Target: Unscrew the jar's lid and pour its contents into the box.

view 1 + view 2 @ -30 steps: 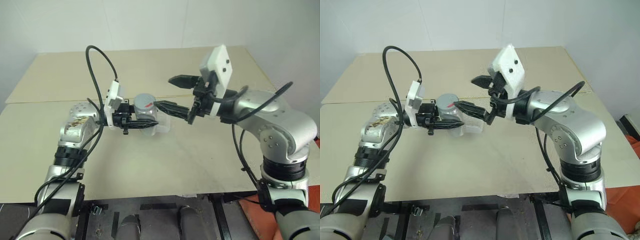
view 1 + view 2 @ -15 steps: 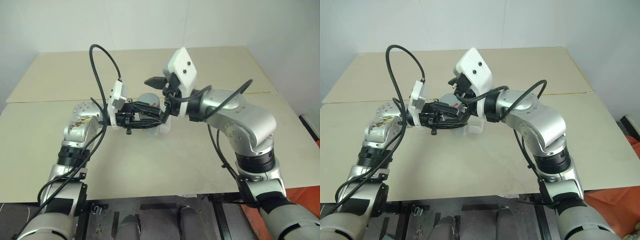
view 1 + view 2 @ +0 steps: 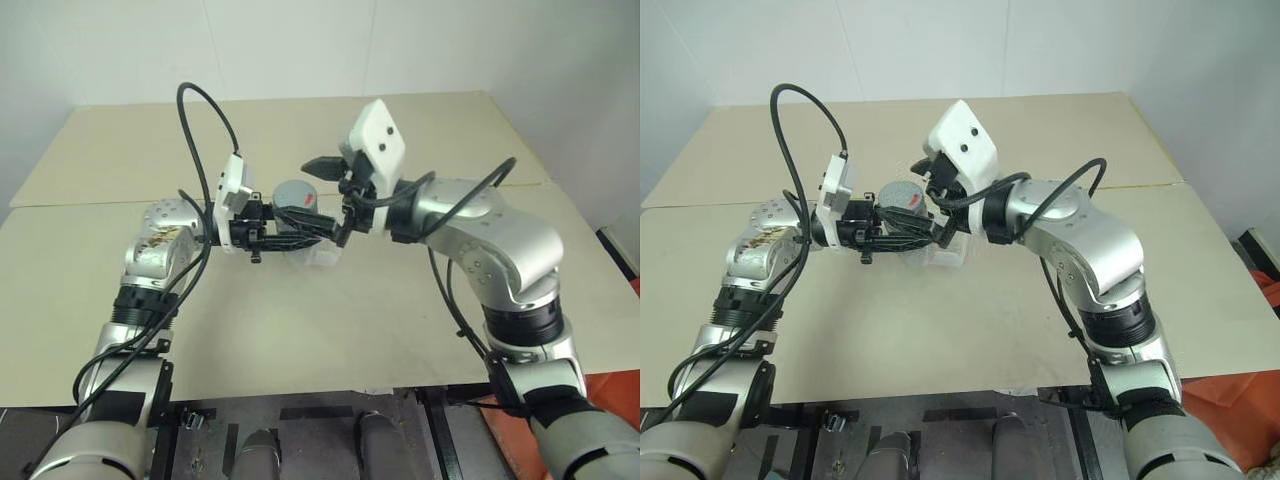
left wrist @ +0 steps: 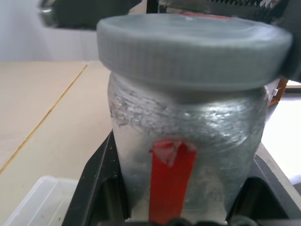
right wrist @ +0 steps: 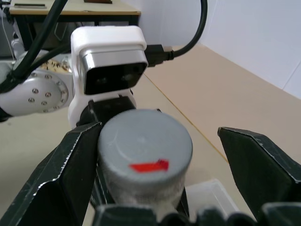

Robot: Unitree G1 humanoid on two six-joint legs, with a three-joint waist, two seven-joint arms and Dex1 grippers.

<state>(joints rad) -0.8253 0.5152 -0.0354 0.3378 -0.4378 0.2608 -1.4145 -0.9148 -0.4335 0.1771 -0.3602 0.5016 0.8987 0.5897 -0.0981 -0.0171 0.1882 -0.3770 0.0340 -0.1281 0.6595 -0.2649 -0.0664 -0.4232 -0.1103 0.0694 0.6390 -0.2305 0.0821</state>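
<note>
1. The jar (image 4: pixel 183 141) is held upright above the table (image 3: pixel 330 330), clamped in the left gripper (image 3: pixel 275 222), with the grey lid (image 5: pixel 145 146) on.
2. Since a second ago the right gripper (image 3: pixel 325 195) has swung in from beside the jar; its fingers now stand wide apart around the lid, one touching its side.
3. The box (image 3: pixel 948 252) lies on the table just under the jar; bare tabletop lies on all sides.
</note>
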